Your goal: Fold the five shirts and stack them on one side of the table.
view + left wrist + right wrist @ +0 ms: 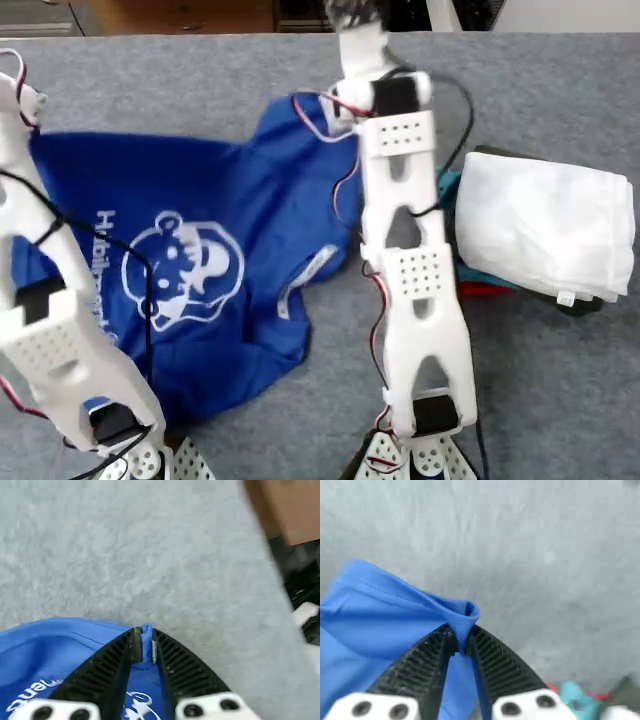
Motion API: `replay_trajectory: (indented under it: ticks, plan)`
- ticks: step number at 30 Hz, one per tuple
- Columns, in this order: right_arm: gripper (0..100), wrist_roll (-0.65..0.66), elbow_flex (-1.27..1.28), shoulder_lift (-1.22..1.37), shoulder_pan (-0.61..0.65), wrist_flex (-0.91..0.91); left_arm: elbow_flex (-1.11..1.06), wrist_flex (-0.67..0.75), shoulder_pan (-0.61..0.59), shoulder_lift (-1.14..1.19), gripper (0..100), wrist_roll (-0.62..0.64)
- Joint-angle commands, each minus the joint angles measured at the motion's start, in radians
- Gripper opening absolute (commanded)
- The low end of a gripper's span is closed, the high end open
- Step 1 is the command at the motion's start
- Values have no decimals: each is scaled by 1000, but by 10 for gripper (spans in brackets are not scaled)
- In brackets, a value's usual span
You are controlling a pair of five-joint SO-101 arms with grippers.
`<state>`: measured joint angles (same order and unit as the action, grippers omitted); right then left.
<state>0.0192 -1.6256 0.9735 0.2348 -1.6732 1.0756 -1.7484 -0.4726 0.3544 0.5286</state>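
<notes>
Obstacles: blue shirt spread L-centre; folded stack R side. Free: bare table nr-R corner, far strip.

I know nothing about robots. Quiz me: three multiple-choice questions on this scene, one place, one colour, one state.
1. In the high view, the pile of folded shirts lies: A) right of the blue shirt B) left of it C) on it.
2. The pile's top shirt is: A) green B) white C) yellow.
3. The left gripper is: A) open B) shut on the blue shirt C) holding the pile.
A: the pile lies past the shirt's right edge. B: white cloth tops it. B: its jaws pinch the blue edge.
</notes>
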Motion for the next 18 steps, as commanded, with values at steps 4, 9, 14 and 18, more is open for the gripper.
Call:
replay_trajectory:
  ticks: [4, 9, 14, 18]
  plan:
    - [4, 112, -41, -475, 13, 0, 49, -9, 2, -222, 18, -68]
    - [4, 219, -39, -707, 13, 63, 49, -9, -2, -357, 19, -124]
    - [4, 345, -36, -871, 13, 195, 48, -9, -2, -526, 19, -190]
    - [4, 459, -35, -964, 65, 230, 44, -9, -3, -662, 19, -258]
